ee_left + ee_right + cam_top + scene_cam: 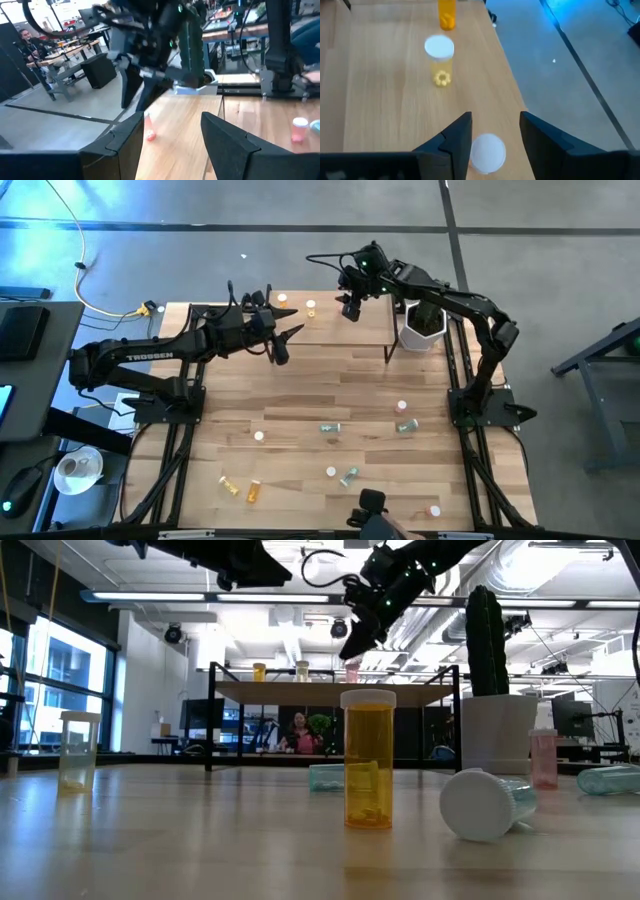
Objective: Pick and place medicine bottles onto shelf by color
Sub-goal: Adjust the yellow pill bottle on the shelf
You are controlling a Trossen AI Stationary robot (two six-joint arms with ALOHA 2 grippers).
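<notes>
The large light-wood plank table (330,395) is carrying everything, with the small light-wood shelf on thin black legs (335,330) sitting toward its twelve o'clock edge. The dark right arm is reaching over the shelf's twelve o'clock rim, and the right gripper (350,306) is hanging just above a white-capped pink bottle (487,152); its fingers (457,137) are standing parted on either side of the cap, and I cannot tell whether they are touching it. A white-capped yellow bottle (440,60) and an orange bottle (447,14) are standing in line with it along the same edge.

The dark left arm is waiting at about ten o'clock with the left gripper (283,340) near the shelf's nine o'clock end, its fingers (227,142) spread apart and empty.

The main risk seems to be the pink bottle itself: it is sitting close to the shelf's outer rim, so a finger dragging on the cap as the right arm is lifting away could tip it off the far side. A sideways retreat could also be knocking the yellow bottle next door. The left gripper is hovering close enough that both arms moving together could be clashing over the shelf.

More bottles, green, pink and orange (254,491), are lying scattered toward six o'clock, still unsorted.
</notes>
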